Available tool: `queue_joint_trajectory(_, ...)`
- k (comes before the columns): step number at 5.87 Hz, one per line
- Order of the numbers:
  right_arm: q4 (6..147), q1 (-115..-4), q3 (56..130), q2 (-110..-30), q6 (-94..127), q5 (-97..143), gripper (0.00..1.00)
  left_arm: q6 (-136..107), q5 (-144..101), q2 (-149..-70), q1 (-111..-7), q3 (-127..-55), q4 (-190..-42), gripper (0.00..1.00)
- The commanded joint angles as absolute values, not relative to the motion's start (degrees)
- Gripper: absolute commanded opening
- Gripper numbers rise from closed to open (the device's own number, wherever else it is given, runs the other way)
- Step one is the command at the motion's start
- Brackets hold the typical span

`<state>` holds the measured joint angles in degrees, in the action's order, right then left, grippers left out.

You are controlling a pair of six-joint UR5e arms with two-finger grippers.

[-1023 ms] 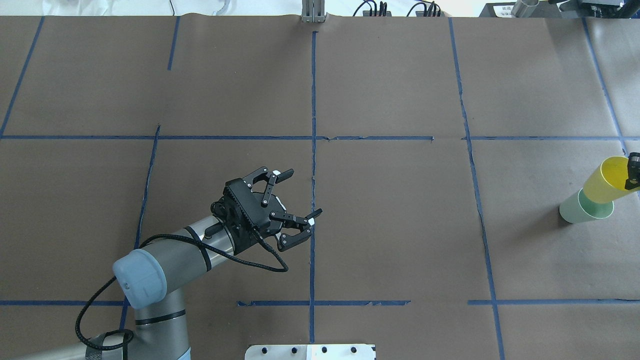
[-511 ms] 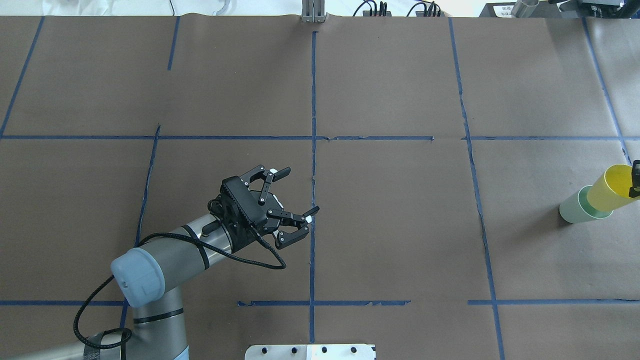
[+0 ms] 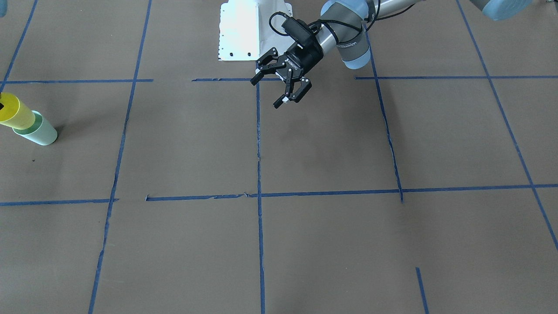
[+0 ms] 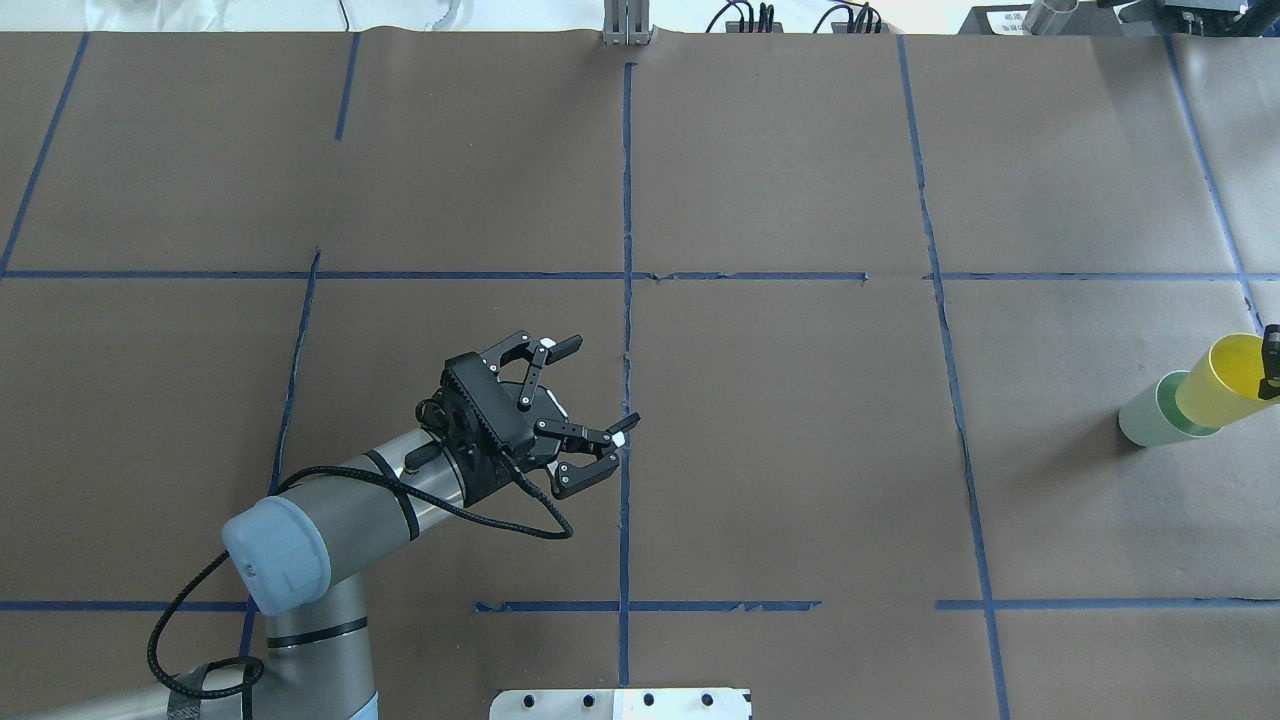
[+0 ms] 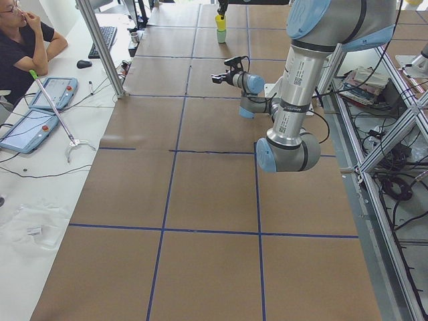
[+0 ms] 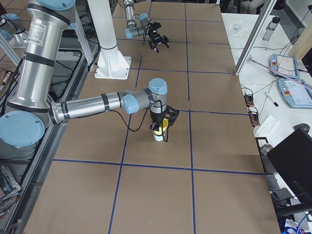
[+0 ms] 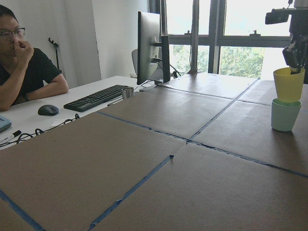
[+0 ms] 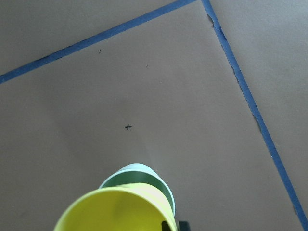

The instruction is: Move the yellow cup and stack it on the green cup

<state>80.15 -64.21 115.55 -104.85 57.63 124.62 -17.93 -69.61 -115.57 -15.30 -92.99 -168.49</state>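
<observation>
Fingers (image 4: 1271, 352) of the right gripper (image 7: 297, 65) are pinching the bright yellow cup (image 4: 1220, 385) at its rim — nesting in the green cup (image 4: 1148, 420); left gripper (image 4: 603, 385) gaping, empty.

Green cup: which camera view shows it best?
Left wrist-mounted: the green cup shows in full side profile, yellow cup in its mouth. Overhead and front-facing: near frame edge; right wrist: only rim; side views: tiny.

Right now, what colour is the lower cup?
The lower cup is pale mint green; the left wrist view shows it best.
</observation>
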Motion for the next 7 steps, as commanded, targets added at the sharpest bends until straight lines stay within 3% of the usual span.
queue_joint_trajectory(1,80.2,-64.2,115.1,-104.5,57.7,125.2,0.01,-17.9,-69.6,-115.6,-15.3,-93.0,-168.5,1.0)
queue_joint_trajectory(2,80.2,-64.1,114.4,-104.0,57.7,125.2,0.02,-17.9,-69.6,-115.6,-15.2,-92.9,-168.5,1.0)
queue_joint_trajectory(3,80.2,-64.1,113.8,-103.7,57.5,125.2,0.28,-17.9,-69.6,-115.6,-15.2,-92.9,-168.5,1.0)
queue_joint_trajectory(4,80.1,-64.1,113.9,-103.8,57.7,125.2,0.98,-17.9,-69.6,-115.6,-15.1,-92.9,-168.5,1.0)
queue_joint_trajectory(7,80.0,-64.3,117.7,-103.9,56.9,125.4,1.0,-18.7,-65.2,-115.2,-17.6,-92.0,-159.7,1.0)
